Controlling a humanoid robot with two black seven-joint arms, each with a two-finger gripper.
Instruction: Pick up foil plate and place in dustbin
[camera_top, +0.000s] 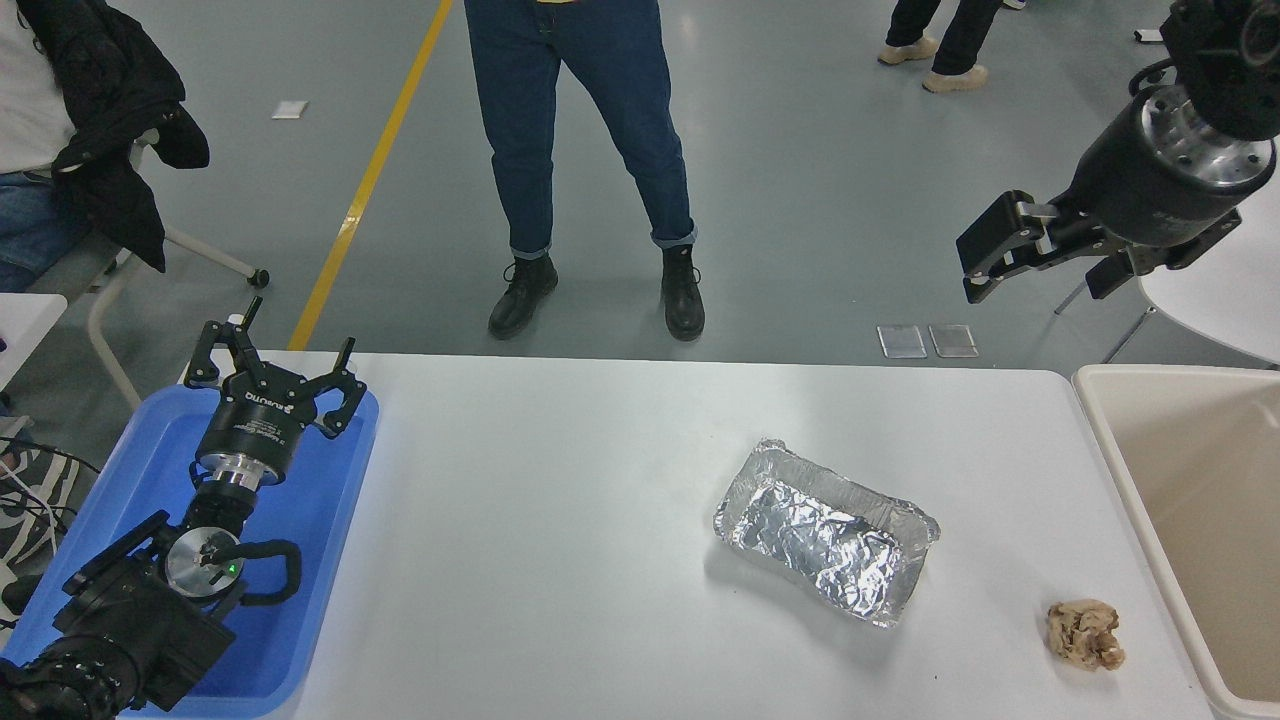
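A: Where does everything sit?

B: The foil plate (826, 530) lies flat on the white bench (560, 520), right of centre, rim up and hollow. The dustbin (1190, 480) stands off the bench's right edge, at about three o'clock from the plate. The right end effector (985, 265) hangs high above the far right corner, at about one o'clock from the plate, holding nothing. Its fingers stand well apart, but from this angle I cannot tell exactly how far.

A: And the left?

B: The left end effector (275, 375) is parked over the blue tray (330, 560), fingers spread, empty.

A: Which way does the plate run?

B: Its long axis goes from ten o'clock to four o'clock — the four o'clock end points toward the crumpled brown paper ball (1085, 632).

A: What could go wrong?

B: Thin foil crushes or slips under a pinch, so I'd expect a rim grip to buckle. A skewed approach could shove the plate along the bench — perhaps into the paper ball. A loose hold might also drop it short of the bin.
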